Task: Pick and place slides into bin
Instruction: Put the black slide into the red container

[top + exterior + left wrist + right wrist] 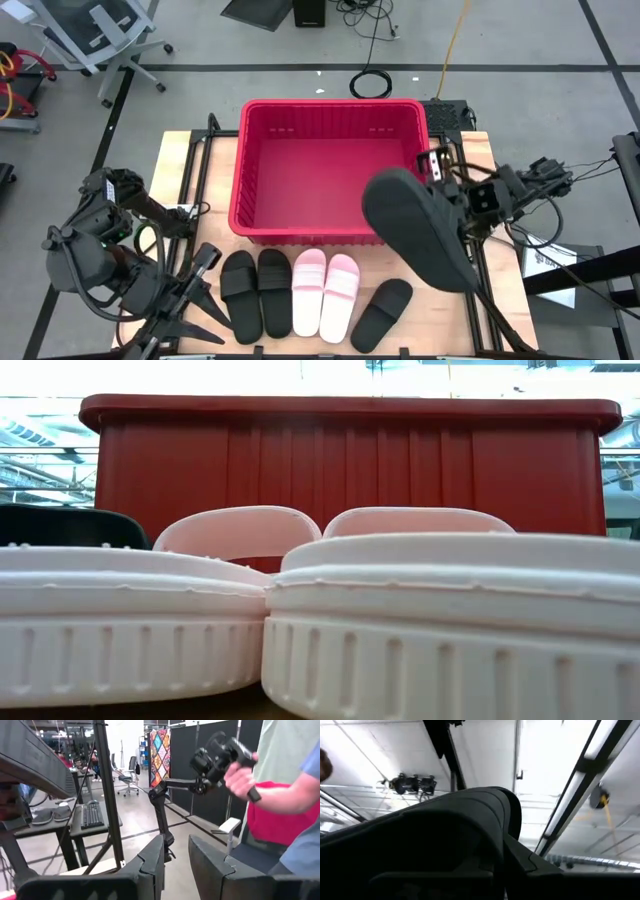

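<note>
The right gripper is pinched shut on 1 black slide, lifted over the bin's front-right corner, its long axis slanting outward past the rim. The bin's floor lies leftward (so the carry goes that way); the left gripper, parted, waits beside the 5 slides on the table.

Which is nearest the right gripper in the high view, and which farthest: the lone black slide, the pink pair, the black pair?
From the right gripper:
1. Lone black slide, below it on the table.
2. Pink pair, mid-row.
3. Black pair, leftmost.

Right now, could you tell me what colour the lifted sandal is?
Black sandal, clearest in the high view.
</note>
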